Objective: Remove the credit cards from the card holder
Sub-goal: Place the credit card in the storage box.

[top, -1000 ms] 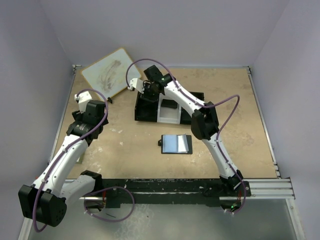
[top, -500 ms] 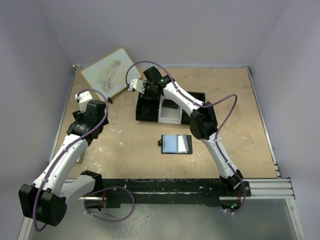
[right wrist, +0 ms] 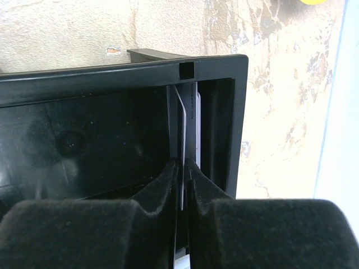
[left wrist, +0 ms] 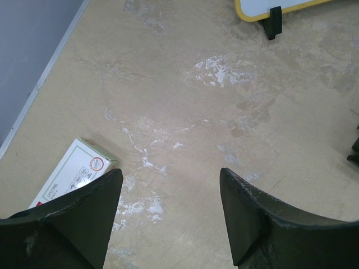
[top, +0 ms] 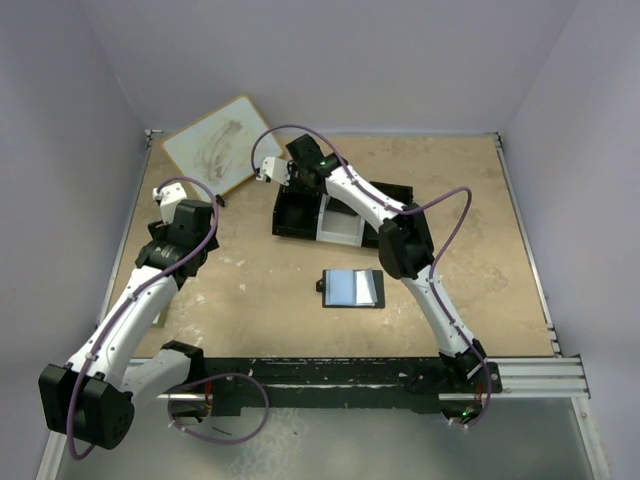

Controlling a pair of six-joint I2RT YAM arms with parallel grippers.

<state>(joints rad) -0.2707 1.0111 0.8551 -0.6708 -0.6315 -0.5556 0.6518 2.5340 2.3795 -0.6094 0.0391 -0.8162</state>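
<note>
Pinching a thin pale plastic credit card [right wrist: 183,120], upright in the left black compartment of the black-and-white tray [right wrist: 84,75], in the narrow right pincer [right wrist: 183,164]. Leaving the black bifold leather-like card holder [top: 350,288] open on the desk [left wrist: 224,84] near the tray. Holding the left pincer [left wrist: 168,174] wide, well left of the tray.
</note>
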